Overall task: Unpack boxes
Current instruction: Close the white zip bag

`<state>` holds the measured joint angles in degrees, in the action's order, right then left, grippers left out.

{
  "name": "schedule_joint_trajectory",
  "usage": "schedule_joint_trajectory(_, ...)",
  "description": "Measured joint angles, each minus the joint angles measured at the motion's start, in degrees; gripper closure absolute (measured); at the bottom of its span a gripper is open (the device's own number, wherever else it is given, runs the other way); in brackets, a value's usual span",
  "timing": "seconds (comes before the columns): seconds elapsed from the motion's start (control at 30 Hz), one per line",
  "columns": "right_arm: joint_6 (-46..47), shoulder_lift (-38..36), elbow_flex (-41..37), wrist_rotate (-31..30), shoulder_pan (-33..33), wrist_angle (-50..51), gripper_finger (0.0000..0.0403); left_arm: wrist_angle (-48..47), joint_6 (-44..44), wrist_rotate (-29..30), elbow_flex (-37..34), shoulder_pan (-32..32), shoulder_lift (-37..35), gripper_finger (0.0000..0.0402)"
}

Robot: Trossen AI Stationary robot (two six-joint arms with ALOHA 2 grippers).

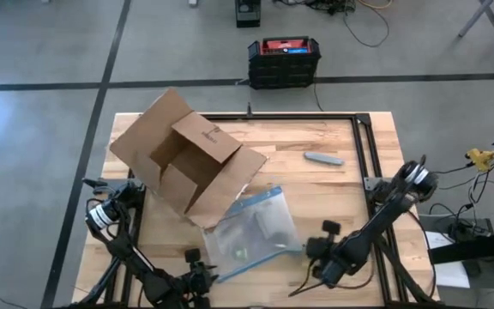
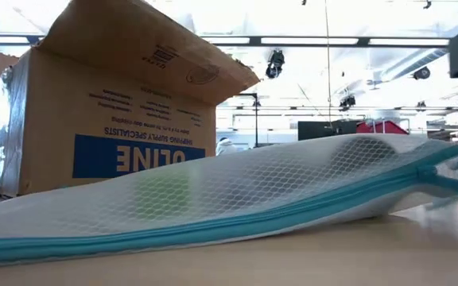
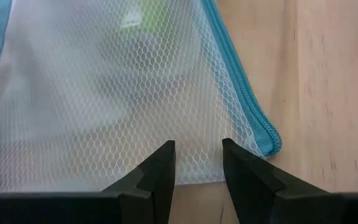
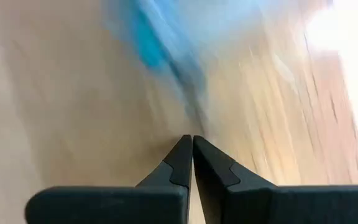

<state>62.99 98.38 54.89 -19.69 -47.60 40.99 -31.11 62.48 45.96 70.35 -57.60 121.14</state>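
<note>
With the cardboard box [image 1: 187,159] lying open on the table's left half and the mesh pouch [image 1: 251,230] just beside it, your left gripper [image 3: 197,163] sits half-open at the pouch's edge, gripping nothing; close squarely on the mesh. Your right gripper [image 4: 191,155] is shut on the pouch's zip pull.

A wooden table [image 1: 333,197] carries three things. A cardboard box [image 1: 187,159] stands with its open top facing up in the table's back-left part, its flaps spread open, one flap reaching past the back-left corner. A mesh zip pouch [image 1: 251,227] lies flat in front of the box, touching the box's front flap, near the middle of the front edge. A small pen-like object [image 1: 323,158] lies well apart from both, toward the back-right. The left gripper [image 1: 197,273] sits at the front edge, at the pouch's front-left corner. The right gripper [image 1: 316,251] sits just beside the pouch's right end, near the front edge. A crate [image 1: 283,61] stands on the floor behind the table.
</note>
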Motion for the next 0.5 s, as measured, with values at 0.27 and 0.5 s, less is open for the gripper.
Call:
schedule_joint_trajectory(0.27, 9.0, -11.0, -6.1, -6.3, -4.9, -3.6, 0.0403, -0.9, 1.0, 0.7, 0.0, 0.0, -0.2, 0.0283)
schedule_joint_trajectory(0.5, -4.8, -9.1, -6.1, -12.7, -4.6, -25.1, 0.0403, -2.3, -1.4, -0.7, 1.1, 1.6, -2.9, 0.0283)
